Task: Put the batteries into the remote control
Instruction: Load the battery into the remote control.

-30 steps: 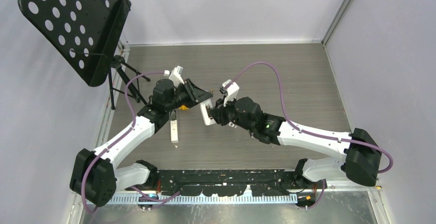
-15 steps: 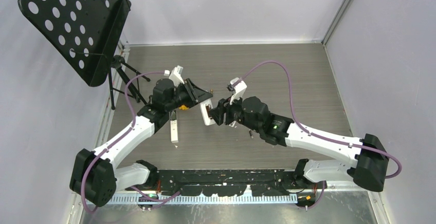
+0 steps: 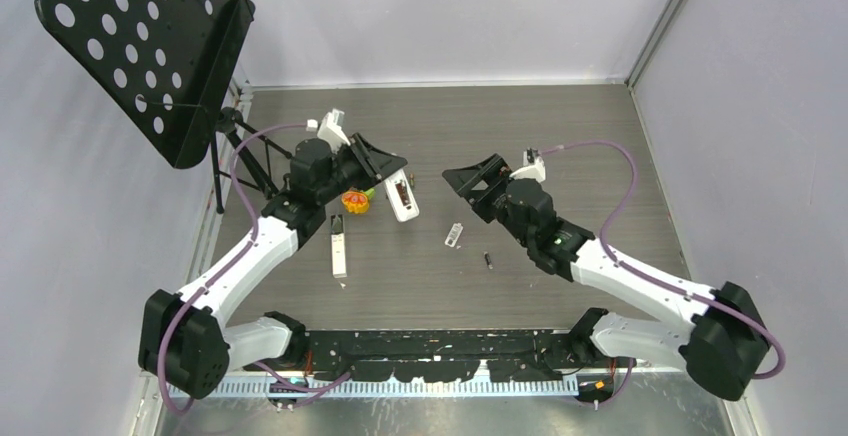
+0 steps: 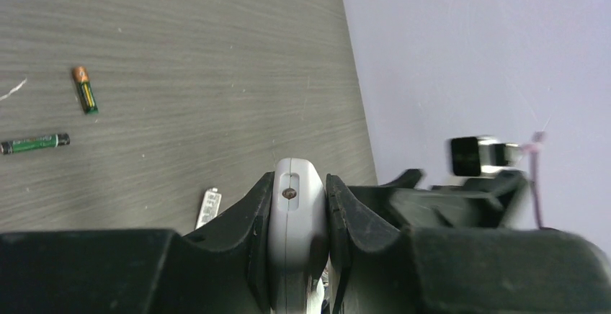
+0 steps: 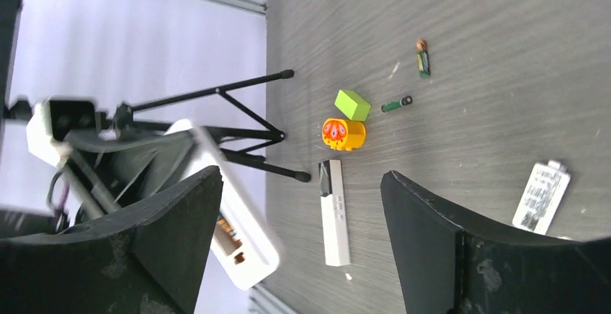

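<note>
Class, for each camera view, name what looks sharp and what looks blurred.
Top external: even light, sharp, faint shadows on the table. Left wrist: battery crisp, the near fingers and the right arm beyond soft. Right wrist: orange toy crisp, held remote at the left smeared.

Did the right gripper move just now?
Yes. The right gripper swung rightward, farther from the slim white remote lying flat, which stayed put.
</note>
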`<action>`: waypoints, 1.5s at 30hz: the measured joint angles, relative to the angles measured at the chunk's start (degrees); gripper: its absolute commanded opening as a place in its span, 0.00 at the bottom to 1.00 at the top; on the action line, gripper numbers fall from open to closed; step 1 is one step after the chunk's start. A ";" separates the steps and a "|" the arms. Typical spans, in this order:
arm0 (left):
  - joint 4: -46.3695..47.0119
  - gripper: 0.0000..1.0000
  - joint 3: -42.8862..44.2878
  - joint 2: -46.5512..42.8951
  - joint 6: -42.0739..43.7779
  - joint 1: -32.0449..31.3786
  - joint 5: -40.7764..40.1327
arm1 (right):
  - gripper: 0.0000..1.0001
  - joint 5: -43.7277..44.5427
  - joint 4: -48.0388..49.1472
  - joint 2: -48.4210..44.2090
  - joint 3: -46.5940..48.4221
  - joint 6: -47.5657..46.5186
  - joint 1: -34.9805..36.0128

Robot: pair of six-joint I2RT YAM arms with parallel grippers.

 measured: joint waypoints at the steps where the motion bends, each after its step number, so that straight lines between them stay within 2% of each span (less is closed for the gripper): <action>1: -0.02 0.00 0.61 0.07 0.00 0.02 -0.50 | 0.85 -1.16 0.81 1.11 -1.05 4.70 -1.73; 4: 0.07 0.00 2.25 0.63 -0.04 0.11 -1.64 | 0.85 -4.66 3.41 6.03 -1.79 13.97 -3.23; 7: 0.13 0.00 3.23 1.29 -0.11 0.11 -2.78 | 0.81 -8.28 8.44 10.64 -1.81 21.73 -3.08; 17: 0.63 0.00 3.39 3.10 -2.16 0.11 -5.40 | 0.81 -12.41 27.17 19.89 -1.77 35.10 -2.99; 23: 1.97 0.00 3.39 4.15 -3.28 0.11 -5.42 | 0.84 -15.26 30.58 24.35 -1.22 37.99 -2.16; 38: 5.55 0.00 3.39 6.67 -3.41 0.11 -4.83 | 0.84 -16.35 36.35 26.12 -0.85 39.80 -1.95; 45: 7.15 0.00 3.39 7.21 -2.97 0.13 -3.08 | 0.80 -18.36 37.53 28.02 0.55 40.48 -1.92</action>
